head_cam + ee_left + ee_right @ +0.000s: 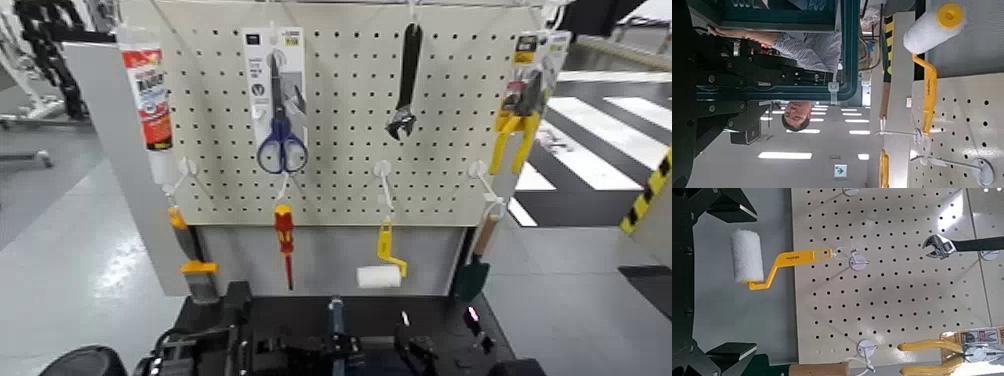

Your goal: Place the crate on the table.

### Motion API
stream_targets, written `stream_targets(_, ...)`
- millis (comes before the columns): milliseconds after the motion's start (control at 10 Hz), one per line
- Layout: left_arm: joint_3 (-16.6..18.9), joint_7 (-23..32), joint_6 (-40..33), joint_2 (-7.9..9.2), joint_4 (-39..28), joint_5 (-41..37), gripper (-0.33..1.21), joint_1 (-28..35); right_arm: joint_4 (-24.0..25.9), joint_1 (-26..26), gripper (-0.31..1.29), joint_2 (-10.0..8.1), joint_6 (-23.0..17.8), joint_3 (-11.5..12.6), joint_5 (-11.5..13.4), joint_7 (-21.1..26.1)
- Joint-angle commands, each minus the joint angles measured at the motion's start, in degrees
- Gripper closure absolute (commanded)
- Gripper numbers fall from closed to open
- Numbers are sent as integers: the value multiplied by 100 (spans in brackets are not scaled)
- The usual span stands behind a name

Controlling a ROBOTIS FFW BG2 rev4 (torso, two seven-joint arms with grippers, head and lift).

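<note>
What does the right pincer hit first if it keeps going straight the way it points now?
Most likely the grey back panel beside the paint roller, which hangs from the pegboard. The right pincer frames that spot and nothing shows in between, though depth is hard to judge.

Both end effectors (215,345) (420,352) low, seemingly level

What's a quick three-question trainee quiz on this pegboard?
1. True or false: in the head view, the scissors hang on the pegboard left of the adjustable wrench.
2. The paint roller has a handle that is: A red, B yellow, C blue.
3. Fill in: the red-handled tool hanging just below the scissors is a ____.
Key: 1 true; 2 B; 3 screwdriver.
</note>
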State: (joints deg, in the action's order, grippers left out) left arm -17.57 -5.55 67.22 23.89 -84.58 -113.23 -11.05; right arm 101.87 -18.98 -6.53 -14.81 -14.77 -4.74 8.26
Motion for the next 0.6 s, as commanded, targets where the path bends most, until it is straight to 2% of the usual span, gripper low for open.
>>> stream_targets(100, 8, 1, 89, 37, 231, 64, 119, -222, -10, 8, 14, -7, -13, -9, -10, 0)
stream_targets(600, -53, -61, 221, 90, 653, 231, 119, -644, -27, 8, 14, 2, -48, -18, -19, 0)
